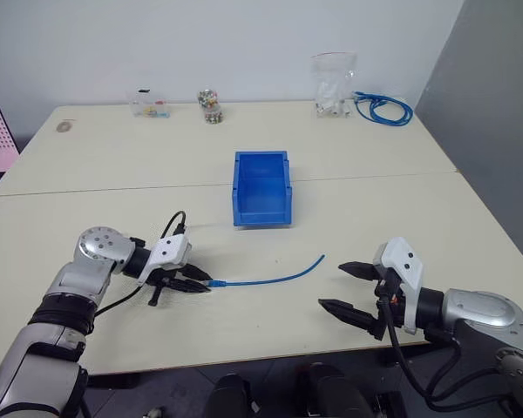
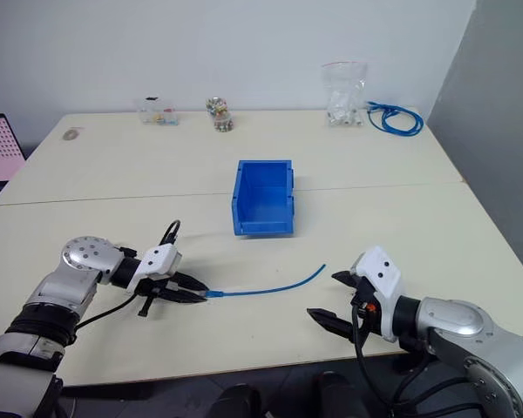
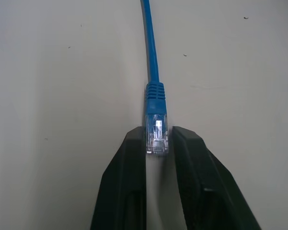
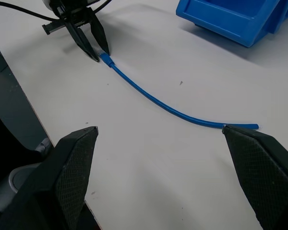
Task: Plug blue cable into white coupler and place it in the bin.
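The left tool is closing on the clear plug of the blue cable, its fingers at the plug's sides and the plug's tip pointing back toward the tool, presumably for seating in a coupler. From there the cable trails across the surface toward the right tool, whose fingers stand wide apart and hold nothing, ready beside the cable's loose end. Beyond the cable, well apart, the blue bin sits with its low lip facing the robot, easing a later drop-in. I cannot make out the white coupler.

Both head eyes look down over the table; the wrist views sit close above it, sharing the blue cable.
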Tool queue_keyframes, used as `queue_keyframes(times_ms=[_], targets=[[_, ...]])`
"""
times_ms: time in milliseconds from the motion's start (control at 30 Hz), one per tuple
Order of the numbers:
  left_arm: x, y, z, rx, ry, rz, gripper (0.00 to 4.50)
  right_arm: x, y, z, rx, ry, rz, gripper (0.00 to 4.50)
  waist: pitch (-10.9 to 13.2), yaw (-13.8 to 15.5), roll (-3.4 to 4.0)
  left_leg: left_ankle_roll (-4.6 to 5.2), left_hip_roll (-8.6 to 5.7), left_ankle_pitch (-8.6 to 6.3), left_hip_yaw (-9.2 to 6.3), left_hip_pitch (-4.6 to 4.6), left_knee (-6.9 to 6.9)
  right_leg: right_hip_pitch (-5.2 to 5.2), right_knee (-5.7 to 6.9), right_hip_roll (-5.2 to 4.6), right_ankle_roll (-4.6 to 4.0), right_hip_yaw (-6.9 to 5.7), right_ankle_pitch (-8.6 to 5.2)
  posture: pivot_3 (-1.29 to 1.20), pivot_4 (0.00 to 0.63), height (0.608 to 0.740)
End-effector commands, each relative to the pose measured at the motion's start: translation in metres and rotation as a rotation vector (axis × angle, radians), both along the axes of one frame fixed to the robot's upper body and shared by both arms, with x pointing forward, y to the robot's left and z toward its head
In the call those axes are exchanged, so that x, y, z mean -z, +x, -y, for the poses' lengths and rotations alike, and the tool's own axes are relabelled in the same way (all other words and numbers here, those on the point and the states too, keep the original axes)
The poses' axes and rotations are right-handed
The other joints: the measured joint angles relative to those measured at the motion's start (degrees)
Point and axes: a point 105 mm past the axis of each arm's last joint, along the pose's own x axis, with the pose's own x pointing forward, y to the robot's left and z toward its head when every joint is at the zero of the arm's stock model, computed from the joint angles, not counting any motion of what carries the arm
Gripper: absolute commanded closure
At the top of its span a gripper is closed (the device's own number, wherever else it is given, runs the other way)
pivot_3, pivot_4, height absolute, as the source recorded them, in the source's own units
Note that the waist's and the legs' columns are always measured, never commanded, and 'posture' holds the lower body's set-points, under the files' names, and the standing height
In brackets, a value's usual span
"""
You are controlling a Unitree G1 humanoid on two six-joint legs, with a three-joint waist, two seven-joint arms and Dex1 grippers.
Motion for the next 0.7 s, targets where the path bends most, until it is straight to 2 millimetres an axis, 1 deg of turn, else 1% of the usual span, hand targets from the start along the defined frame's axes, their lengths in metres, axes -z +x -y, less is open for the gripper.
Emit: queue_keyframes(times_ms=[33,67,133,267,300,333,400,500,567,600,633,700], targets=[[0.015,-0.007,0.011,-0.064,-0.031,-0.129,4.17,-0.007,0.002,-0.004,-0.001,0.026,0.031,0.09,-0.1,0.0,0.11,0.00,-0.01,0.00,0.00,0.00,0.00,0.01,0.00,0.00,0.00,0.01,0.00,0.00,0.150,0.740],[0.009,-0.005,0.019,-0.100,-0.079,-0.162,4.21,-0.007,0.002,-0.004,0.004,0.038,0.024,0.09,-0.1,0.1,0.18,0.00,-0.03,0.00,0.00,-0.01,0.00,0.01,0.00,0.00,0.00,0.01,0.00,0.00,0.150,0.740],[-0.013,-0.005,0.041,-0.158,-0.207,-0.263,4.23,-0.007,0.000,-0.003,0.015,0.088,-0.016,0.09,-0.1,0.3,0.17,0.00,-0.09,0.00,0.00,-0.06,0.02,0.03,-0.01,0.00,0.00,0.02,0.00,0.00,0.150,0.740],[-0.068,-0.017,0.088,-0.201,-0.448,-0.522,4.23,-0.009,-0.010,-0.004,-0.009,0.274,-0.170,0.09,0.2,0.9,-0.33,-0.01,0.11,0.00,-0.27,-0.39,0.15,-0.03,-0.06,-0.09,0.05,-0.11,-0.02,0.00,0.150,0.740],[-0.085,-0.018,0.101,-0.203,-0.529,-0.601,4.23,-0.012,-0.013,-0.005,-0.023,0.358,-0.223,0.09,0.2,1.0,-0.32,-0.01,0.12,0.01,-0.32,-0.45,0.17,-0.03,-0.10,-0.13,0.08,-0.15,-0.04,0.00,0.150,0.740],[-0.097,-0.020,0.109,-0.201,-0.575,-0.660,4.23,-0.015,-0.015,-0.006,-0.030,0.416,-0.259,0.09,0.2,1.1,-0.34,-0.01,0.05,0.01,-0.30,-0.45,0.17,-0.02,-0.10,-0.18,0.11,-0.11,-0.05,0.00,0.150,0.740],[-0.112,-0.021,0.121,-0.208,-0.646,-0.746,4.23,-0.024,-0.015,-0.008,-0.040,0.522,-0.314,0.09,0.2,0.8,-0.34,-0.01,-0.06,0.00,-0.31,-0.47,0.22,0.01,-0.10,-0.26,0.22,-0.14,-0.08,0.00,0.150,0.740],[-0.118,-0.028,0.132,-0.202,-0.699,-0.837,4.23,-0.041,-0.015,-0.016,-0.085,0.638,-0.367,0.09,0.2,0.0,-0.27,0.00,-0.14,0.00,-0.18,-0.18,0.09,0.16,-0.10,-0.24,0.25,0.01,-0.07,0.00,0.150,0.740],[-0.113,-0.037,0.139,-0.189,-0.691,-0.858,4.23,-0.048,-0.014,-0.022,-0.105,0.683,-0.390,0.09,0.2,-1.0,-0.25,0.00,-0.21,0.00,-0.16,-0.13,0.03,0.18,-0.10,-0.18,0.24,0.10,-0.07,0.00,0.150,0.740],[-0.109,-0.045,0.144,-0.169,-0.689,-0.881,4.23,-0.054,-0.011,-0.024,-0.105,0.721,-0.400,0.09,0.2,-1.1,-0.24,0.00,-0.15,0.00,-0.19,-0.07,0.04,0.16,-0.09,-0.12,0.24,0.15,-0.07,0.00,0.150,0.740],[-0.106,-0.052,0.148,-0.154,-0.684,-0.894,4.23,-0.059,-0.007,-0.026,-0.101,0.761,-0.411,0.09,0.2,-1.1,-0.24,0.00,-0.07,0.00,-0.21,-0.03,0.03,0.14,-0.07,-0.12,0.23,0.23,-0.07,0.00,0.150,0.740],[-0.104,-0.058,0.149,-0.143,-0.690,-0.911,4.23,-0.066,-0.004,-0.028,-0.098,0.803,-0.430,0.09,0.2,-0.9,-0.24,-0.01,-0.03,0.00,-0.23,-0.05,0.02,0.12,-0.04,-0.10,0.21,0.11,-0.08,0.00,0.150,0.740]])
